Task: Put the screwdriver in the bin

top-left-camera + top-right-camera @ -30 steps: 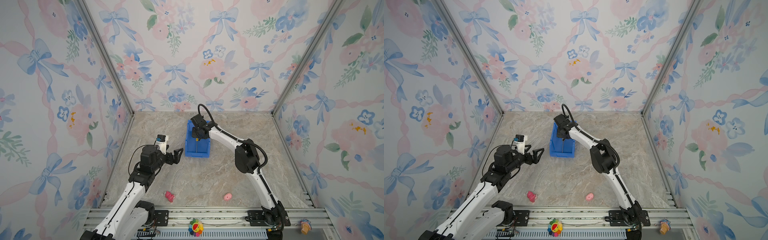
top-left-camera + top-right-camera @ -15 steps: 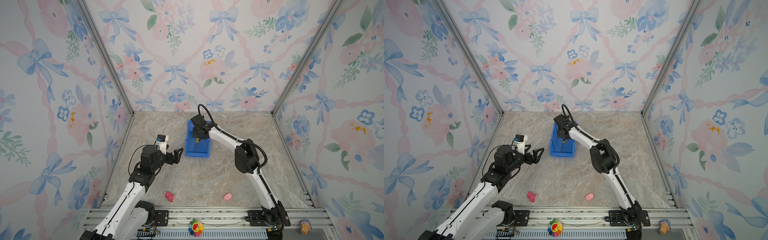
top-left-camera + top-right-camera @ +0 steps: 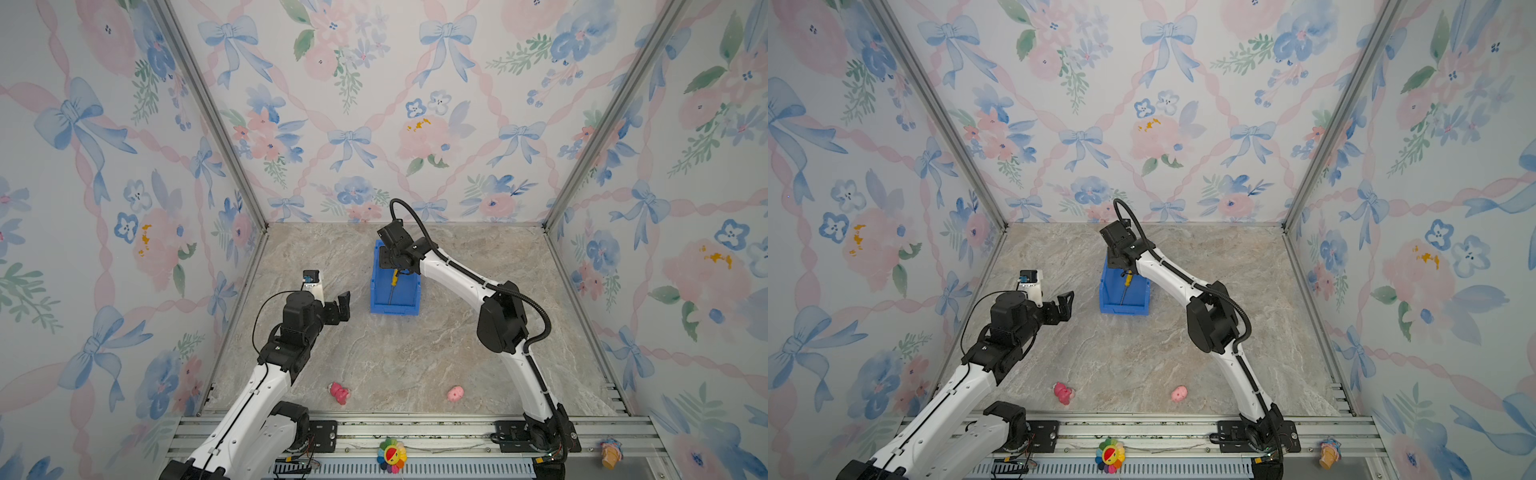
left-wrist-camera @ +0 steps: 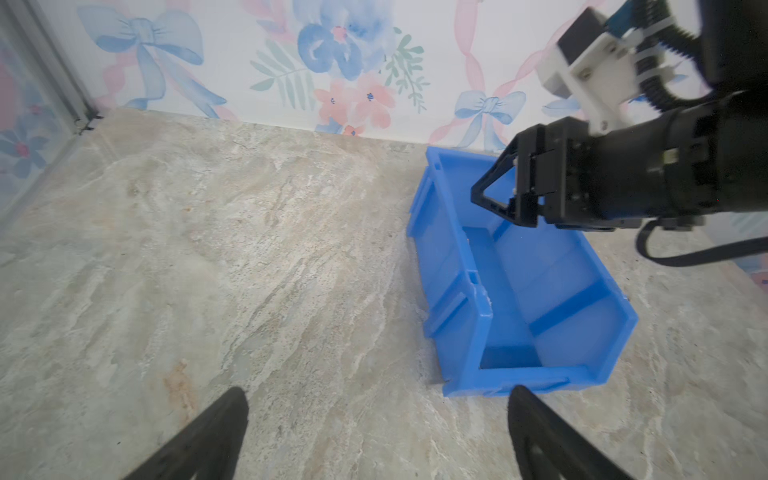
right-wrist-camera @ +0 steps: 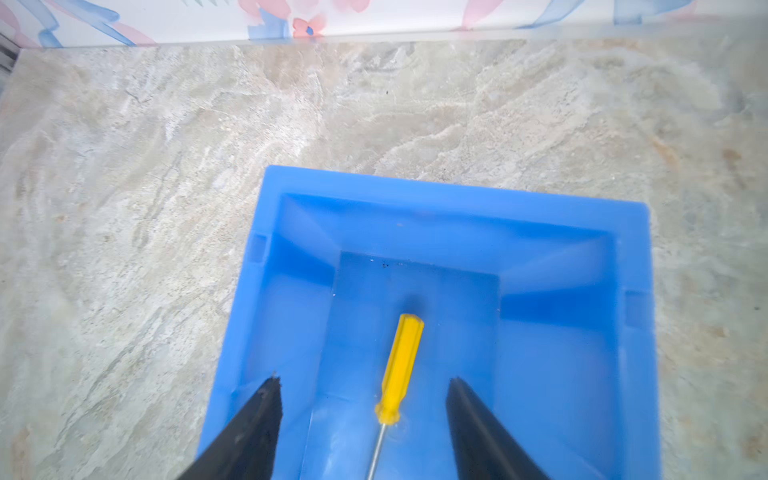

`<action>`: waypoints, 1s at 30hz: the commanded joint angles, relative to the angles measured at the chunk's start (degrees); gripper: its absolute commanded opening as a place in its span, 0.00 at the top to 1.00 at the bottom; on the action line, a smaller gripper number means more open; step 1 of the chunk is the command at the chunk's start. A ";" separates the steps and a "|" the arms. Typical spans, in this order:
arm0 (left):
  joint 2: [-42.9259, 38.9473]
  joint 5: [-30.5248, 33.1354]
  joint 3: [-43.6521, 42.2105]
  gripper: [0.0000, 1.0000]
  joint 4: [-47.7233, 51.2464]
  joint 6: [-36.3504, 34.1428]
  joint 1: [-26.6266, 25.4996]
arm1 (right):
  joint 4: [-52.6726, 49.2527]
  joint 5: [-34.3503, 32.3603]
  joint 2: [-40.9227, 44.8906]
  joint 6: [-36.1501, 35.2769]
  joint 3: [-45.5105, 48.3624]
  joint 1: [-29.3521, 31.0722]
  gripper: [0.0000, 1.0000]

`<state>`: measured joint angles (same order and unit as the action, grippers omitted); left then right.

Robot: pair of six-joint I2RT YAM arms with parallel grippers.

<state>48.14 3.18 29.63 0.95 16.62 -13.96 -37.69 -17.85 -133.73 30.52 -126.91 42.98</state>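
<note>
Right gripper (image 5: 363, 379) opened; screwdriver (image 5: 400, 365) loose inside bin (image 5: 457, 199) walls

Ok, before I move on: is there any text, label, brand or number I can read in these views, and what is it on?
No text can be read in any view.
On the blue bin: no label or marking shows.
On the screwdriver: plain yellow handle, no print visible.
On the left arm: a tiny white mark on its black link, too small to read.
</note>
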 commanded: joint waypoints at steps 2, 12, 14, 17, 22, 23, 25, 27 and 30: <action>-1.12 7.32 -1.94 0.02 1.76 1.87 -0.28 | -0.57 -3.52 6.64 -4.23 3.49 1.79 0.27; -4.71 11.45 -3.87 0.02 1.75 -3.09 -0.17 | 1.36 -12.12 26.26 -11.43 23.89 4.09 0.03; -4.60 10.34 -4.34 0.02 1.48 -4.31 -0.12 | 1.35 -14.09 31.44 -11.37 29.49 4.21 0.03; -5.01 9.07 -6.48 0.02 -1.38 -5.19 -0.18 | 2.72 -15.28 40.36 -11.44 39.31 4.23 0.03; -11.10 8.30 -12.17 0.02 -7.30 -9.81 -0.16 | 8.13 -15.96 57.08 -12.48 57.70 2.43 0.03; -12.51 9.35 -13.42 0.02 -8.22 -10.60 -0.13 | 8.48 -16.63 60.05 -12.01 60.72 1.36 0.03; -16.19 13.00 -16.00 0.02 -9.75 -11.65 -0.09 | 9.69 -19.64 66.29 -10.18 68.42 -2.07 0.03; -17.82 13.73 -17.61 0.02 -9.80 -13.69 0.31 | 9.67 -23.33 72.00 -7.30 74.88 -6.53 0.03; -17.94 14.09 -19.22 0.02 -10.50 -15.11 0.68 | 14.92 -24.19 81.56 -10.73 86.16 -12.93 0.03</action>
<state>30.39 15.31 11.86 -6.98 4.97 -13.82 -26.98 -38.24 -57.60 20.82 -47.18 33.47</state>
